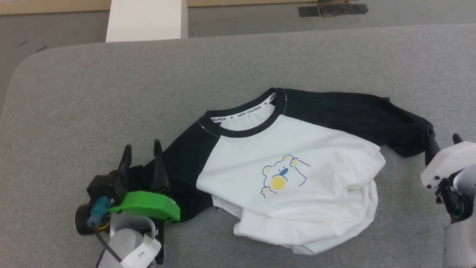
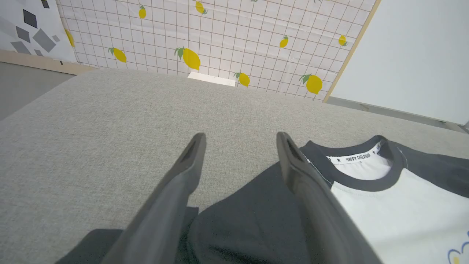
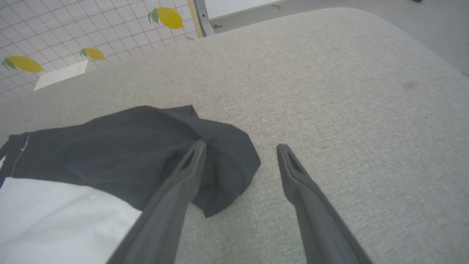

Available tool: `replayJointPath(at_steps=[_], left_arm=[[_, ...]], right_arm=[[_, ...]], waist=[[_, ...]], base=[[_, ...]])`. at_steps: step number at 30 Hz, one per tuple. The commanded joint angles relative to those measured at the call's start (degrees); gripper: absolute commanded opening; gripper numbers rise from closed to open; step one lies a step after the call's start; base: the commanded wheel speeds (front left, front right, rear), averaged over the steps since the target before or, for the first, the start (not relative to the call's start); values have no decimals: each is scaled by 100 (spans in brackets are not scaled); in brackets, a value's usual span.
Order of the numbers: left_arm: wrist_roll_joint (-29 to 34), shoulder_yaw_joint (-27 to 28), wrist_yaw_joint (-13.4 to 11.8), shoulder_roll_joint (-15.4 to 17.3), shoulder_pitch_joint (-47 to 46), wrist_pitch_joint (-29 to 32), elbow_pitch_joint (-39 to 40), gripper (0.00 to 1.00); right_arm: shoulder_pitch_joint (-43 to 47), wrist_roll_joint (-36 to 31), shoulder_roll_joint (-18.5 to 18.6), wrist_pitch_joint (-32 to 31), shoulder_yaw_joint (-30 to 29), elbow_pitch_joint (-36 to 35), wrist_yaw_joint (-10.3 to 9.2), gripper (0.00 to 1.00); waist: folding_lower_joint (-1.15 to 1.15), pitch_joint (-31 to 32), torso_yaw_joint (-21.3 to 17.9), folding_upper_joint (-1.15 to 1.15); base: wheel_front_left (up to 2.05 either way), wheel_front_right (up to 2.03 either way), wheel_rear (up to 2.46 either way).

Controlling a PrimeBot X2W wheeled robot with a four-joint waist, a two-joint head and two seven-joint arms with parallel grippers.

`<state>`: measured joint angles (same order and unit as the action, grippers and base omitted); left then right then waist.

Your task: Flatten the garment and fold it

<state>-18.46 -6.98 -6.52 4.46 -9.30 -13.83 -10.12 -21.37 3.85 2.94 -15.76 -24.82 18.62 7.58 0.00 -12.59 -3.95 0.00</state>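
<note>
You're handling shirt (image 1: 297, 156): light, limp, likely sliding and bunching easily. Left gripper (image 1: 142, 146) and right gripper (image 1: 442, 134) both gaping wide, holding nothing. Probably best pinching sleeve (image 1: 372, 115) ends, then hem (image 1: 308, 242).

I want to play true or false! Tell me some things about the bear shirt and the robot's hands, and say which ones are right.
1. The T-shirt lies with its bear print facing up. True.
2. The left gripper is squeezing a black sleeve. False: its fingers stand wide apart over that sleeve.
3. The right gripper is open by the end of the other black sleeve. True.
4. The T-shirt is folded into a neat square. False: it lies spread on the grey surface, its white bottom part rumpled.
</note>
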Motion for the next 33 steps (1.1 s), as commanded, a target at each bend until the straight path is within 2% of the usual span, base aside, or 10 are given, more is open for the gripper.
replayJointPath(at_steps=[1, 5, 10, 11, 12, 13, 18, 23, 29, 33], left_arm=[[111, -34, 46, -24, -142, -62, -10, 100], [181, -90, 73, -53, -278, -101, -23, 100], [234, -95, 68, -75, -333, -113, -64, 100], [240, -83, 67, -77, -333, -114, -61, 100], [248, -65, 66, -80, -323, -115, -59, 100], [252, -50, 66, -82, -309, -115, -59, 100], [275, -18, 113, -93, -227, -116, -110, 100], [265, 15, 154, -107, -96, -116, -137, 100], [242, 63, 182, -117, 85, -117, -138, 100], [238, 86, 204, -116, 112, -117, -146, 100]], right_arm=[[-164, -104, 7, -182, -73, 189, -9, 100], [-483, -217, 29, -877, -288, 820, -9, 100], [-647, -196, 53, -1287, -158, 1152, -9, 100], [-645, -181, 72, -1333, -108, 1167, -9, 51], [-632, -171, 113, -1345, -37, 1159, -9, 32], [-609, -166, 158, -1332, 14, 1138, -9, 0], [-281, -244, 421, -1005, -36, 750, -9, 0], [412, -367, 449, -864, -557, -247, -9, 0], [1460, -557, 175, -1495, -1237, -1587, -9, 0], [1993, -411, 30, -2194, -1368, -1874, -9, 0]], waist=[[0, -188, 136, 0], [0, -374, 215, 0], [0, -476, 229, 0], [0, -472, 219, 0], [0, -452, 201, 0], [0, -433, 186, 0], [0, -161, 91, 0], [0, 178, -41, 0], [0, 402, -241, 0], [0, 404, -358, 0]], base=[[0, 0, 0], [0, 0, 0], [0, 0, 0], [0, 0, 0], [0, 0, 0], [0, 0, 0], [0, 0, 0], [0, 0, 0], [0, 0, 0], [0, 0, 0]])
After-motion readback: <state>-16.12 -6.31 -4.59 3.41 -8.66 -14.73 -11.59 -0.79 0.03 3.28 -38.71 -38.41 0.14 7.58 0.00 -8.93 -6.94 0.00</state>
